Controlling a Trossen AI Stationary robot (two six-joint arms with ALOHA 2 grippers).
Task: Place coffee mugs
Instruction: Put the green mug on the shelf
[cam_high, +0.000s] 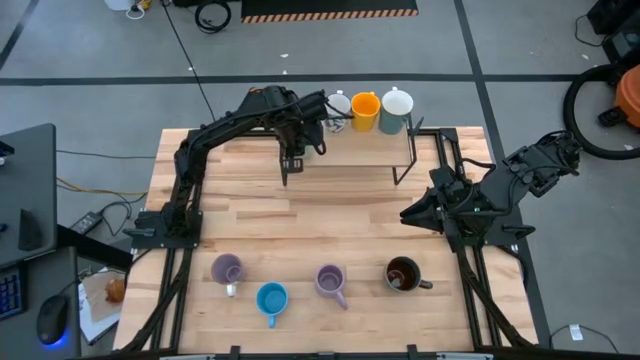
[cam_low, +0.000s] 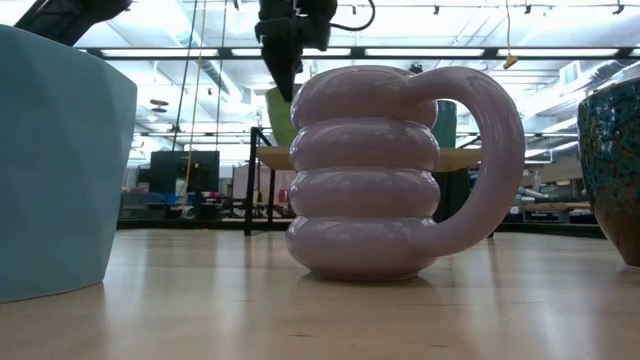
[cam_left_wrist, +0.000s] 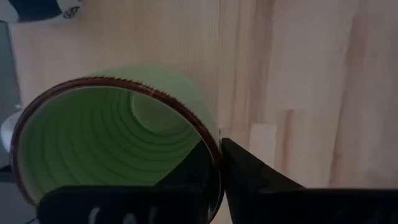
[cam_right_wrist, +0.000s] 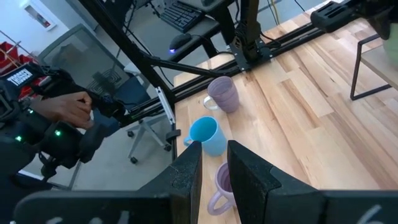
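Right up against your low camera sits the ridged light purple mug (cam_low: 370, 175), handle turned right, with the blue mug (cam_low: 55, 160) filling the left edge and the dark brown mug (cam_low: 612, 170) at the right. Look down from above and you have the wooden table (cam_high: 340, 215) with a raised shelf (cam_high: 350, 150) at its far edge. Your left gripper (cam_left_wrist: 219, 149) is up at that shelf, pinching the rim of the green mug (cam_left_wrist: 118, 140), one finger inside and one outside. Beside it on the shelf stand a white mug (cam_high: 340, 103), the orange mug (cam_high: 365, 110) and a teal mug (cam_high: 397, 105). Your right gripper (cam_right_wrist: 213, 155) waits over the table's right side, fingers narrowly parted, holding nothing. Along the near edge: a second light purple mug (cam_high: 228, 270), blue, purple, brown.
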